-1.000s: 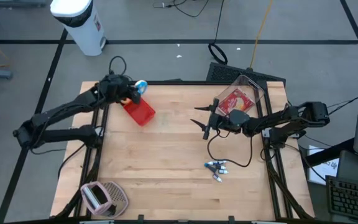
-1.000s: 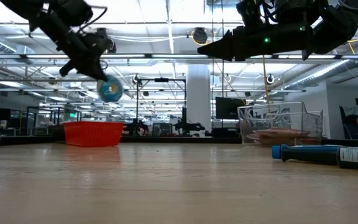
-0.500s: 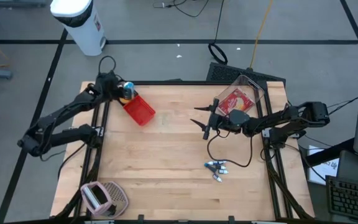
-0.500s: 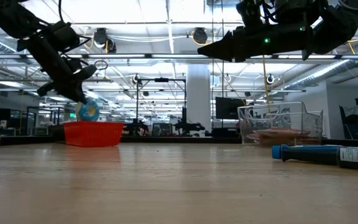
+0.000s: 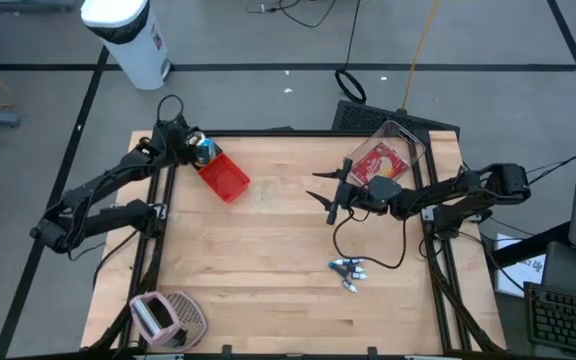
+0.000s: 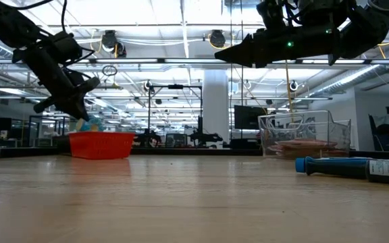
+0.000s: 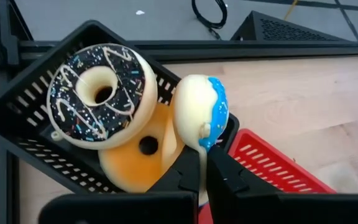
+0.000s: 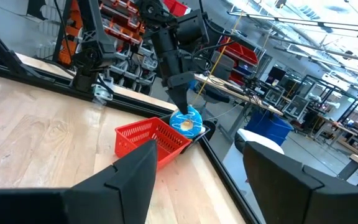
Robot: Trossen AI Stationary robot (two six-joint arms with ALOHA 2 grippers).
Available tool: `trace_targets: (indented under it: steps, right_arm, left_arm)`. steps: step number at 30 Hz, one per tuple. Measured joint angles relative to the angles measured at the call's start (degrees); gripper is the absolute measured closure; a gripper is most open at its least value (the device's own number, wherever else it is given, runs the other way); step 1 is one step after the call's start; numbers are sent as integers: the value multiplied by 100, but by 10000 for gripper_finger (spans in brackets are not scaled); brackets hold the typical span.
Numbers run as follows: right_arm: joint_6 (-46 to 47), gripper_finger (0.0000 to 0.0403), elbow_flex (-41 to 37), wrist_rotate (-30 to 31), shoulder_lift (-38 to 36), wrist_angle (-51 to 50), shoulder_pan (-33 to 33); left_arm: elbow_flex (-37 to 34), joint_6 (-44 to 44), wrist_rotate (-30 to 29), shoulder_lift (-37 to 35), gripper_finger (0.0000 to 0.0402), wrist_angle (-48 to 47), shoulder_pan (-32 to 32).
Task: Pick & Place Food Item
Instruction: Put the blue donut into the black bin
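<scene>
Blue-iced doughnut (image 7: 201,118) sits pinched in the left gripper (image 7: 202,163) beside the red basket (image 5: 226,179); right gripper (image 5: 332,196) hovers, jaws spread

Lighting was bright and even, from overhead ceiling strips (image 6: 181,27) visible across the room. The desk (image 5: 278,260) showed soft, faint shadows; its nearest boards looked blurred at table height.

No text, label, brand, number or sign can be read clearly in any of these views. The white cylindrical bin (image 5: 128,38) on the floor past the table's far edge carries a small dark mark on its side, but it is too small to make out.
</scene>
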Motion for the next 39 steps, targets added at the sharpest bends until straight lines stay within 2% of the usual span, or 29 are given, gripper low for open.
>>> trace_targets:
  steps: [15, 28, 39]
  right_arm:
    - [7, 177, 0, -2, 0, 2, 0]
    - [9, 177, 0, -2, 0, 2, 0]
    - [10, 177, 0, -2, 2, -22, 0]
  left_arm:
    - [-1, 134, -99, 22, 369, -75, -7]
    - [-1, 149, -57, 22, 241, -71, -7]
    - [-1, 40, -55, 22, 232, -5, -7]
